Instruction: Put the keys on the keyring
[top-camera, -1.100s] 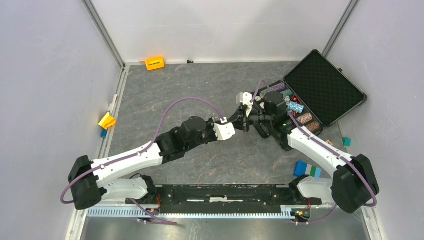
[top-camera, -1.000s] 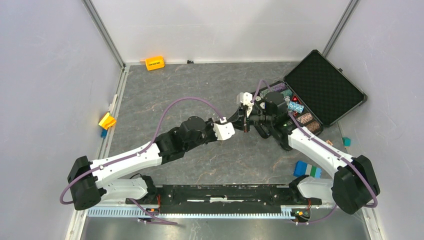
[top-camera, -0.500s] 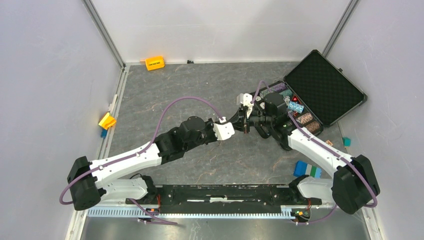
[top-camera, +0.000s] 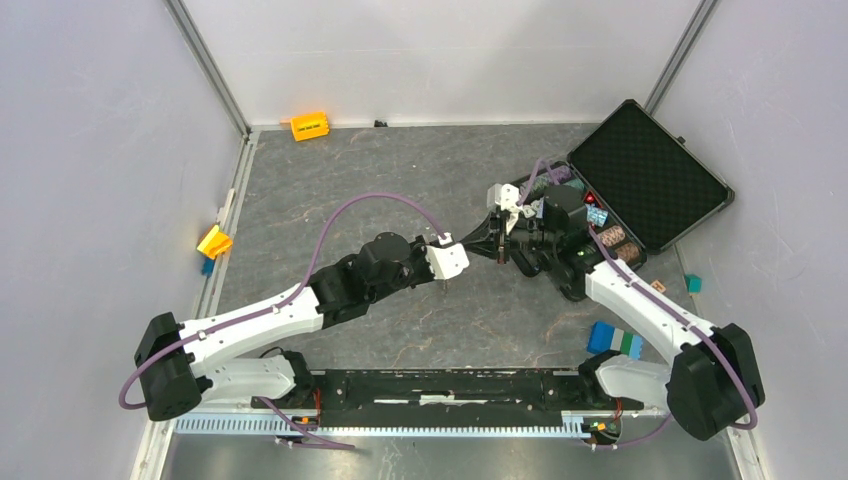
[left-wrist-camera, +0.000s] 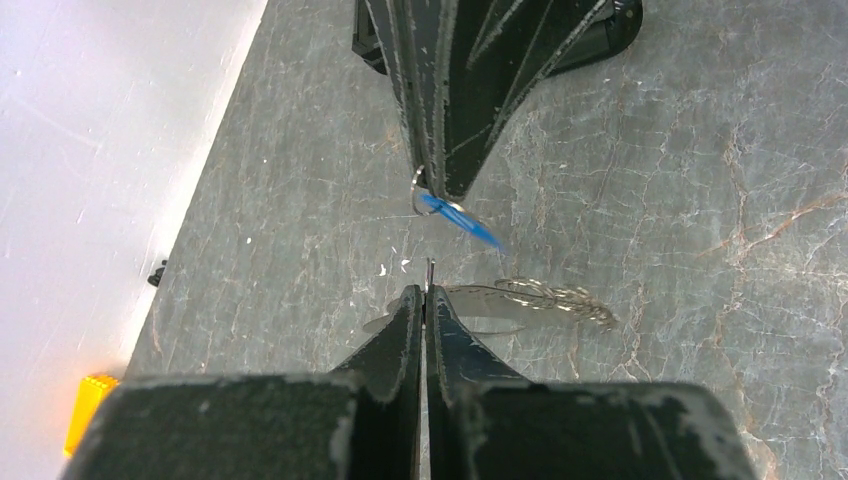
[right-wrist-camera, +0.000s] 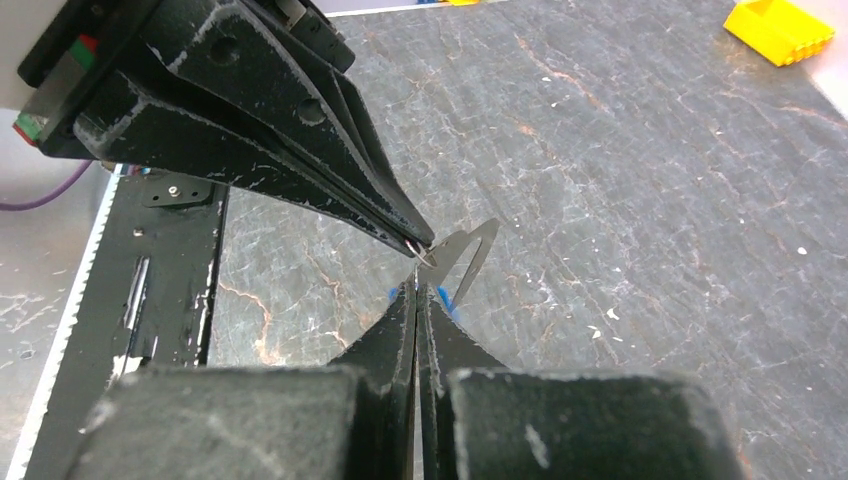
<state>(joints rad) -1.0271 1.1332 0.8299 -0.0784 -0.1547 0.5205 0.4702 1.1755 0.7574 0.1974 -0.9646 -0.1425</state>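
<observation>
My left gripper (left-wrist-camera: 426, 292) is shut on a thin silver key (left-wrist-camera: 430, 268), seen edge-on past its tips. My right gripper (right-wrist-camera: 417, 290) is shut on a small silver keyring (left-wrist-camera: 420, 197) with a blue tag (left-wrist-camera: 462, 222) hanging from it. The two grippers meet tip to tip above the floor's middle right, left (top-camera: 466, 252) and right (top-camera: 481, 245). In the right wrist view the key (right-wrist-camera: 470, 250) sticks out beside the ring (right-wrist-camera: 427, 254) at the left fingers (right-wrist-camera: 300, 150). Whether the key is threaded on the ring is too small to tell.
A silvery chain (left-wrist-camera: 555, 295) hangs from the left gripper above the grey floor. An open black case (top-camera: 640, 175) with spools stands at the back right. An orange block (top-camera: 309, 126), a yellow block (top-camera: 213, 242), a blue-green block (top-camera: 615, 338) and a teal cube (top-camera: 693, 284) sit near the edges.
</observation>
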